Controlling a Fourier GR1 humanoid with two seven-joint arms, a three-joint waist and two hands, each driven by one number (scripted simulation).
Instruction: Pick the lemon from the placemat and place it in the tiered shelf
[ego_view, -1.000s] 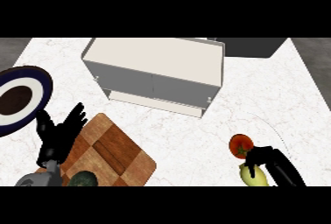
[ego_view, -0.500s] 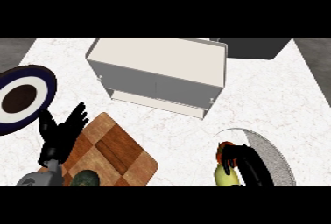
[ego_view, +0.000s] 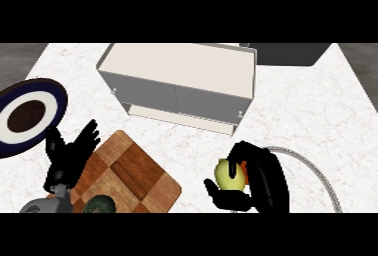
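White marbled table (ego_view: 310, 115) under me, grey floor showing past its far corners, and a dark grey block (ego_view: 288, 52) off the far edge, beyond and right of my right hand (ego_view: 262, 182). The tiered shelf (ego_view: 184, 70) stands ahead of that hand and a little to its left, a pale top over grey fronts with 1 lower ledge jutting toward me.

My right hand is clamped on the lemon (ego_view: 227, 175): fingers curled over its top, thumb under it, the yellow showing between them. A red sliver (ego_view: 246, 173) sits against the lemon under my fingers; what it is I cannot tell. Just right of the hand runs a pale round rim (ego_view: 314, 170), plate or mat I cannot tell.

My left hand (ego_view: 70, 160) rests open, fingers up, at the near left edge of the chequered wooden board (ego_view: 133, 170). A navy-rimmed plate (ego_view: 57, 100) lies beyond it, and a dark green thing (ego_view: 100, 204) just beside my left wrist.

Against 0.5 s ago: my right hand and the lemon have come leftward and forward, nearer the shelf, and much less of the pale round shows. Left hand, board and plate have not moved.
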